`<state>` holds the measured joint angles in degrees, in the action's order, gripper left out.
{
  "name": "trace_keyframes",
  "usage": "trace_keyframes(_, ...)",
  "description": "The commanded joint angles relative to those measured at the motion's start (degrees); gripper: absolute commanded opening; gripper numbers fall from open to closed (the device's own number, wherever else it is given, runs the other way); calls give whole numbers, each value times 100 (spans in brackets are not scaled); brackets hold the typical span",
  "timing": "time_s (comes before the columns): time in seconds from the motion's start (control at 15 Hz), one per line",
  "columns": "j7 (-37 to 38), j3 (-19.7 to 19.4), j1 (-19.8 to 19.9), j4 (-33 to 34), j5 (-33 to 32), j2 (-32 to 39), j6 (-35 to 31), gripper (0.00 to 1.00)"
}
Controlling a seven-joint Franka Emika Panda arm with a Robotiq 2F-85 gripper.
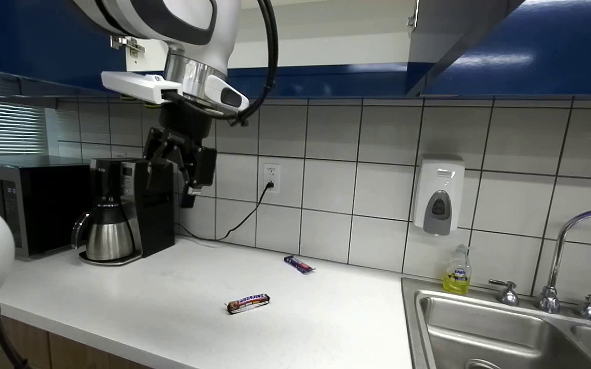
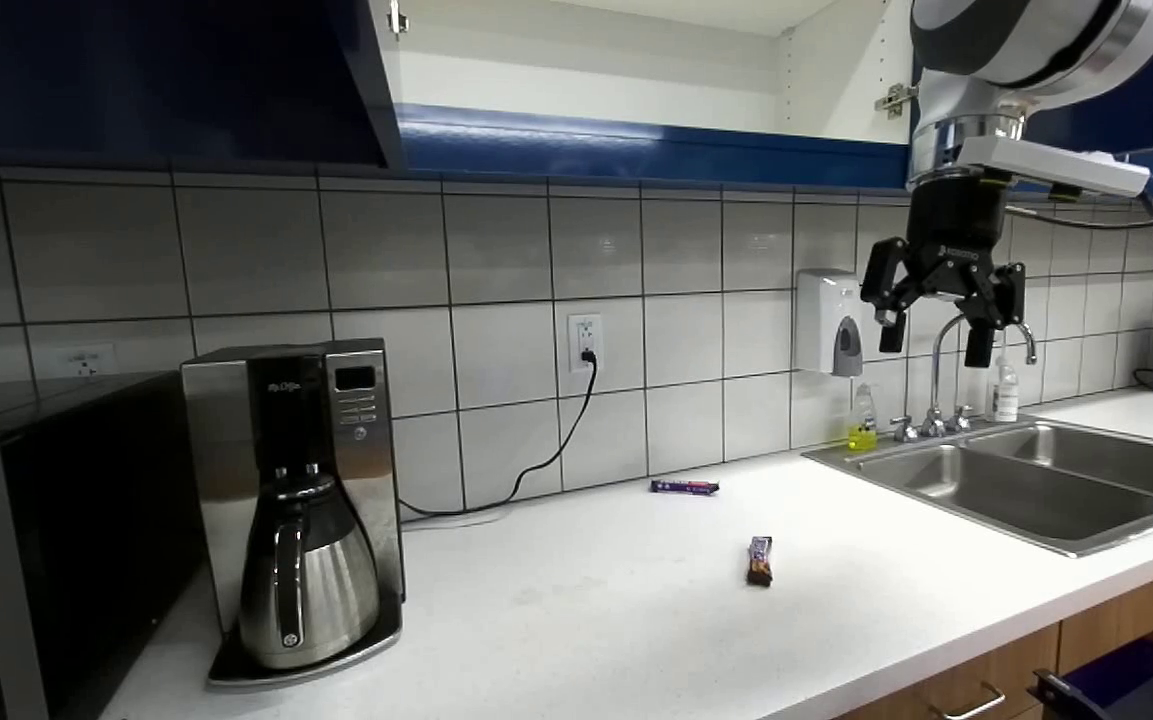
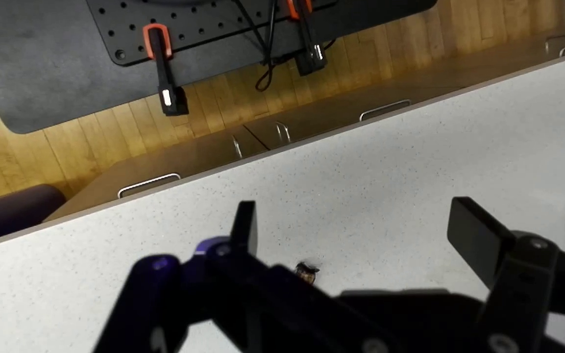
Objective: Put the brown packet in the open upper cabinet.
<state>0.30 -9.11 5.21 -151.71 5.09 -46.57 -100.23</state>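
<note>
The brown packet lies flat on the white counter in both exterior views [image 1: 248, 303] [image 2: 759, 561]. In the wrist view only one end of the packet [image 3: 307, 273] shows; the gripper's finger linkage hides the rest. My gripper is open and empty, high above the counter, in both exterior views [image 1: 170, 187] [image 2: 936, 340] and in the wrist view [image 3: 356, 230]. The open upper cabinet, with its cream interior above a blue bottom edge, shows in both exterior views [image 1: 326, 48] [image 2: 586, 70]; the arm partly covers it.
A dark purplish wrapper [image 1: 299, 264] [image 2: 684, 487] lies near the tiled wall. A coffee maker [image 1: 157, 205] and a microwave [image 1: 44, 205] stand at one end. A steel sink [image 1: 413, 328], a faucet [image 1: 556, 251] and a soap dispenser [image 1: 439, 195] are at the other.
</note>
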Motion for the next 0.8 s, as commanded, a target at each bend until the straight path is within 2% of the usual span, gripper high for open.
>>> trace_keyframes(0.0,360,404,182,51,-124,-1,-277,100)
trace_keyframes(0.33,695,687,136,68,-180,202,-1133,100)
trace_keyframes(0.73,947,781,110,164,-107,794,-1464,100)
